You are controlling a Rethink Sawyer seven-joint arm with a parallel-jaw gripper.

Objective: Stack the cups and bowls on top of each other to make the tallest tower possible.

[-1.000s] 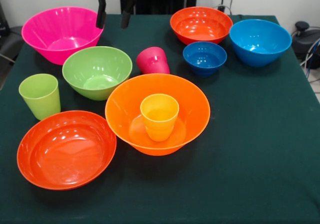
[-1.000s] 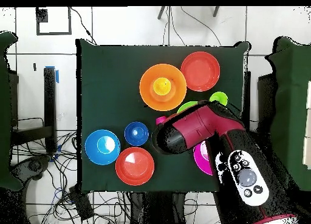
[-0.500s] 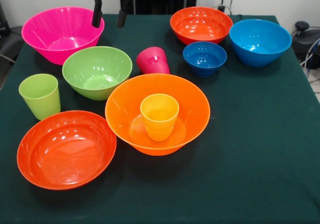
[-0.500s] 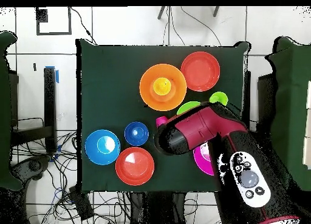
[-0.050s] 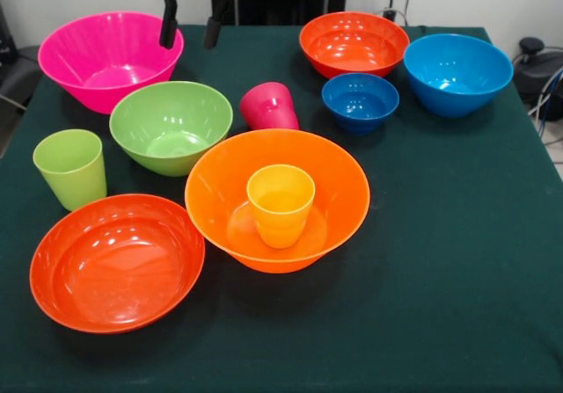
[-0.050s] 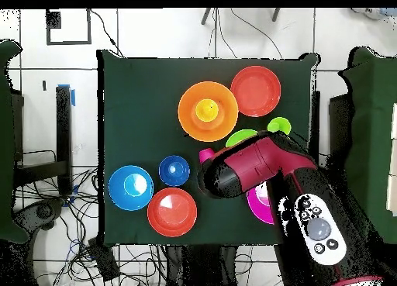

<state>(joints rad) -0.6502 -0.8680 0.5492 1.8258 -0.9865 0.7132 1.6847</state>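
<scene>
At the table's far-left corner in the front view sits the big pink bowl (image 5: 107, 59), upright and empty, and its right-hand rim is the nearest task surface to the gripper (image 5: 189, 25). You see the gripper hanging from the picture's top edge, its two dark fingers (image 5: 168, 22) spread apart with nothing between them, the left one overlapping the bowl's rim in the picture; whether it touches, I cannot tell. Just below and toward you lies the green bowl (image 5: 171, 126), and right of that the red-pink cup (image 5: 269, 105), tipped with its mouth facing away. A round bowl has no long axis, so your approach turns only on which rim arc faces the fingers; for the pink bowl it is the right arc. Further out: the lime green cup (image 5: 70, 166) upright at the left edge, a red-orange bowl (image 5: 117, 261) nearest the camera, the big orange bowl (image 5: 277, 198) with the yellow-orange cup (image 5: 281, 204) standing inside it. Well apart on the right are the second red-orange bowl (image 5: 354, 43), the small dark blue bowl (image 5: 360, 101) and the light blue bowl (image 5: 457, 72). Judgement: no tower exists yet beyond cup-in-bowl.
</scene>
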